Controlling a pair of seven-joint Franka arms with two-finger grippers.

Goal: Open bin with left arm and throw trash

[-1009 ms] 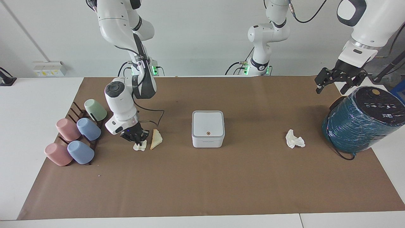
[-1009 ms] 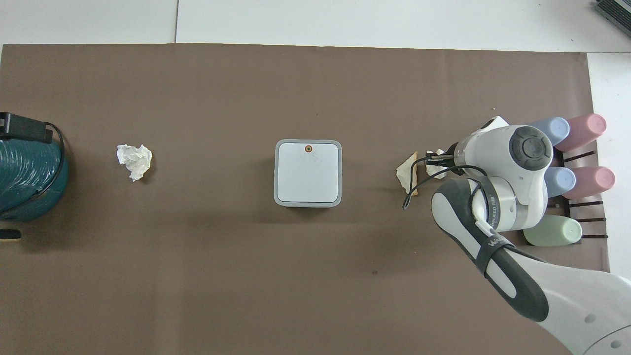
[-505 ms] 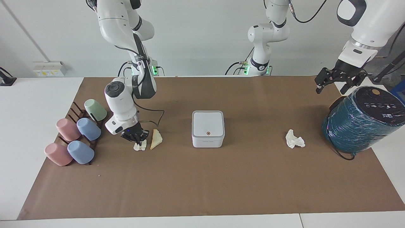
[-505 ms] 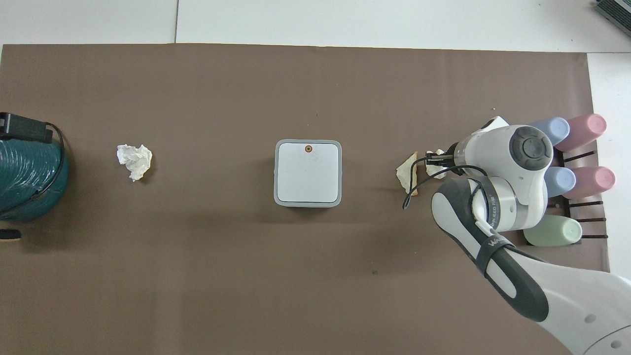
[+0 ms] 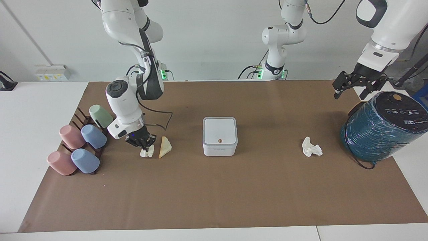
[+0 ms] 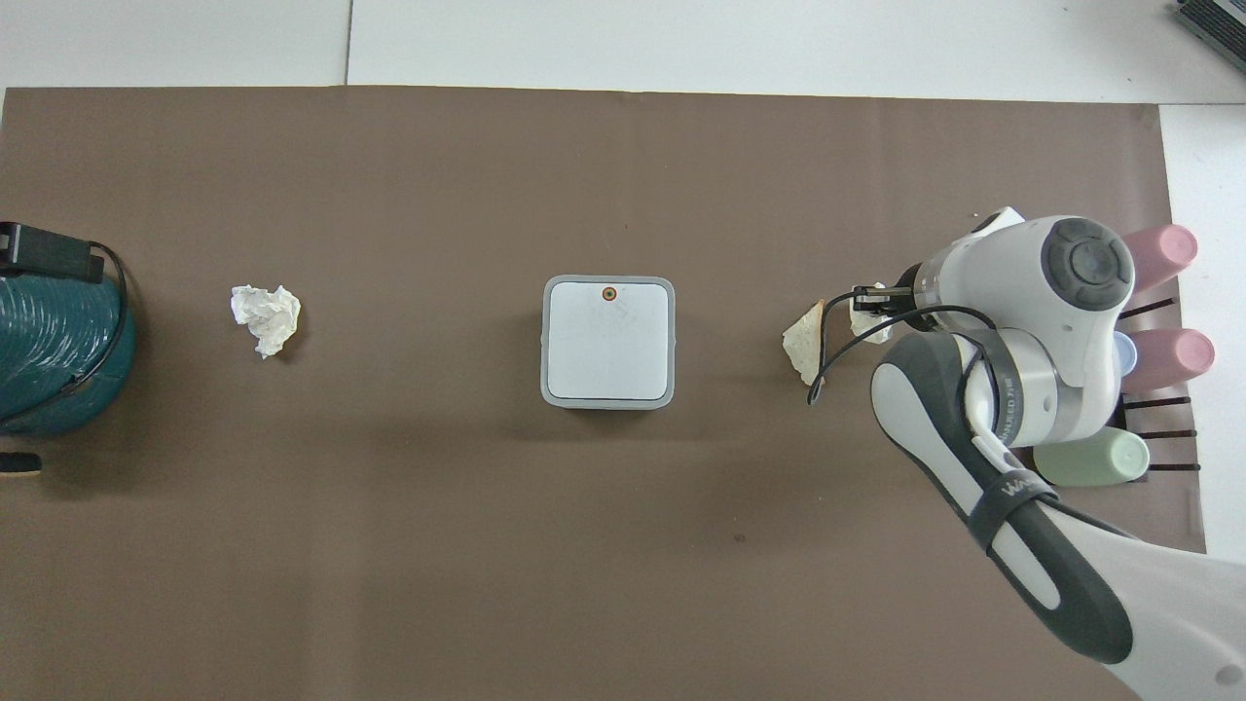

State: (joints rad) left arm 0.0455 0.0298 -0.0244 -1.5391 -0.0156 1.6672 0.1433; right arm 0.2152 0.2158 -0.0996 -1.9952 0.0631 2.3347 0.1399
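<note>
2 arms, 1 bin, 3 pieces of trash. Bin [image 5: 220,135]: white, square, mid-mat, lid down. Right gripper [image 5: 144,144]: fingertips pinched together on paper wad [image 5: 147,152], at or barely off the mat at the right arm's end, just beside the tan wedge [image 5: 165,147]. Second wad [image 5: 311,147]: loose on the mat toward the left arm's end, near the teal cylinder [image 5: 381,129]. Left gripper [image 5: 351,87]: fingers apart, empty, raised over the mat's edge by the cylinder, waiting. Risks, as judged: the lid is shut and the left arm is well apart from it, so a wad carried over now would meet a closed bin; the pinch takes only the wad's top, and crumpled paper may slip out in transit; a sideways swing could nudge the wedge. Room: open mat between wedge and bin, and between bin and second wad. Edges: cup rack [image 5: 78,147] sits close beside the right arm's wrist; cylinder crowds the left gripper's descent.
</note>
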